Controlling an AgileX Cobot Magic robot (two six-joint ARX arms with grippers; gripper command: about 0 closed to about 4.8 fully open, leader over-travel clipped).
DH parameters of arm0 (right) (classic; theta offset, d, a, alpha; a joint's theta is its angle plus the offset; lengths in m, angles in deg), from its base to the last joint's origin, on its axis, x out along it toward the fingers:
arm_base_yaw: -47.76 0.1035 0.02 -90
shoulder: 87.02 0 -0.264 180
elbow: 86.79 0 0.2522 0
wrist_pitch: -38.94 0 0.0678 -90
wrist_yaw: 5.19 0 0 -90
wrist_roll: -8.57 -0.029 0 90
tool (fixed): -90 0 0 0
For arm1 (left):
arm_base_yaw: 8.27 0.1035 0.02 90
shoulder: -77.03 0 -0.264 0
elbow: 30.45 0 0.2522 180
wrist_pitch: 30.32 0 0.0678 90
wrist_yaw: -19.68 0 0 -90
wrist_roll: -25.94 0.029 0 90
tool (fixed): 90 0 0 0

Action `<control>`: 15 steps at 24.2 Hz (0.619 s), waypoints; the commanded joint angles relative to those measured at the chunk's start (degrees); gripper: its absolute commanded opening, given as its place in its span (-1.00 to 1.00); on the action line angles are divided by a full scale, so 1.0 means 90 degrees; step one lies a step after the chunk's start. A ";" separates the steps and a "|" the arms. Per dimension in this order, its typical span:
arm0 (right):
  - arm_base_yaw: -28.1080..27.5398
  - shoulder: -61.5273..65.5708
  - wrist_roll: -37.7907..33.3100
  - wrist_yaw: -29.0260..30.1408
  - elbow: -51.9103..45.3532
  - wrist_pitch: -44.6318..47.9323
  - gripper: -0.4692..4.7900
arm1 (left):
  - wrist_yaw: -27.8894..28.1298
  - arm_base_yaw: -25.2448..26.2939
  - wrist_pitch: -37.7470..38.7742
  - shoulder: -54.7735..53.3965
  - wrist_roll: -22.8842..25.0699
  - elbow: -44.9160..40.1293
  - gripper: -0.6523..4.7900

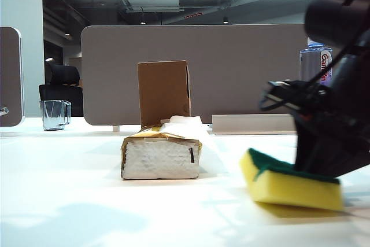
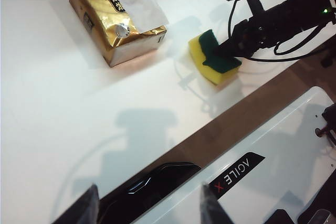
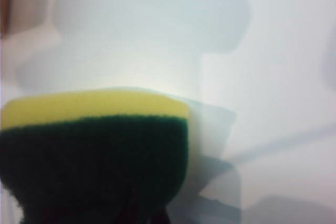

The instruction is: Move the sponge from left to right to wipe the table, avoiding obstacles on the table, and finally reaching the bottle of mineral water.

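Your yellow foam sponge [image 1: 296, 192] with rough green scouring top, glossy gold tissue pack [image 2: 111, 24], matt cardboard box [image 1: 163, 92], smooth white table [image 1: 69, 201].

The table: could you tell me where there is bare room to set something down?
The table is bare in front of and left of the tissue pack, out to the glass mug. The right is crowded: the right gripper presses the sponge.

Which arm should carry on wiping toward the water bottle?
Right. The right gripper already presses on the sponge, with the bottle of mineral water behind it. The left gripper hangs open, away from the sponge.
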 commanded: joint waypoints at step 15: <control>-0.2164 -0.0775 0.1457 -0.0729 -0.0126 -0.1770 -0.86 | -0.0046 0.0000 -0.0083 0.0002 -0.0022 0.0039 0.14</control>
